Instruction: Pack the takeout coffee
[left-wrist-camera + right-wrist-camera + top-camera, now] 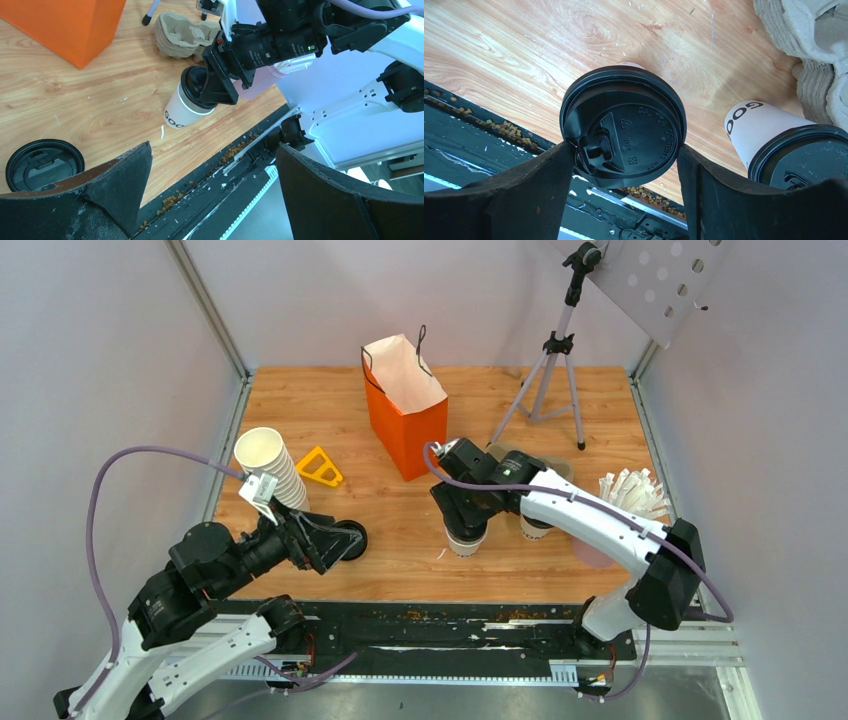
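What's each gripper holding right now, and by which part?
Right gripper holds a black coffee cup lid, fingers clamped on its opposite sides. Left gripper is open, holding nothing.

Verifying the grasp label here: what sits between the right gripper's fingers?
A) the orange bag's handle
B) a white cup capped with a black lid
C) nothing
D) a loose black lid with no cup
D: in the right wrist view the right gripper has its fingers against both sides of a black lid; the left wrist view shows the lid not yet seated on the white cup below.
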Controlling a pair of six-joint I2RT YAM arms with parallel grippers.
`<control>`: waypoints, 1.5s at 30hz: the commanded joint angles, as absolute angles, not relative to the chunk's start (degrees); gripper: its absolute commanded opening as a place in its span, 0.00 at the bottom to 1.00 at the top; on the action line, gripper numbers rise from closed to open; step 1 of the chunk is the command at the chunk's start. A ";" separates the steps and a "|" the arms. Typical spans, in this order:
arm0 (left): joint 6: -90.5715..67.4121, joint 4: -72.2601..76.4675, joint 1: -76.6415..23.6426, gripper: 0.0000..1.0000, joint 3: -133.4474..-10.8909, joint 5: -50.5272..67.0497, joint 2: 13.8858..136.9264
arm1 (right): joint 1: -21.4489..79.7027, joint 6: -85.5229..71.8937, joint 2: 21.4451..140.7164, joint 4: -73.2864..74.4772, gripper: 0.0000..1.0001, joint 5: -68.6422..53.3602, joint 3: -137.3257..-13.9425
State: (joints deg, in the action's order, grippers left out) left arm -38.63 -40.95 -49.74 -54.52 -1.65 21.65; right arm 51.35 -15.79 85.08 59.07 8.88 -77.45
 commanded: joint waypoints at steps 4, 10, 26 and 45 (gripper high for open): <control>-37.46 -41.81 -49.74 1.00 -56.09 -3.19 21.77 | 51.77 -16.20 86.96 60.31 0.73 9.86 -79.42; -37.18 -41.82 -49.70 1.00 -55.85 -2.90 22.34 | 51.75 -16.00 87.69 59.84 0.75 8.62 -78.79; -36.84 -42.70 -49.75 1.00 -56.08 -4.21 21.98 | 51.77 -15.92 89.56 59.88 0.80 7.57 -77.86; -36.83 -43.33 -49.75 1.00 -56.45 -4.31 21.62 | 52.29 -16.49 88.15 61.17 0.81 7.61 -80.32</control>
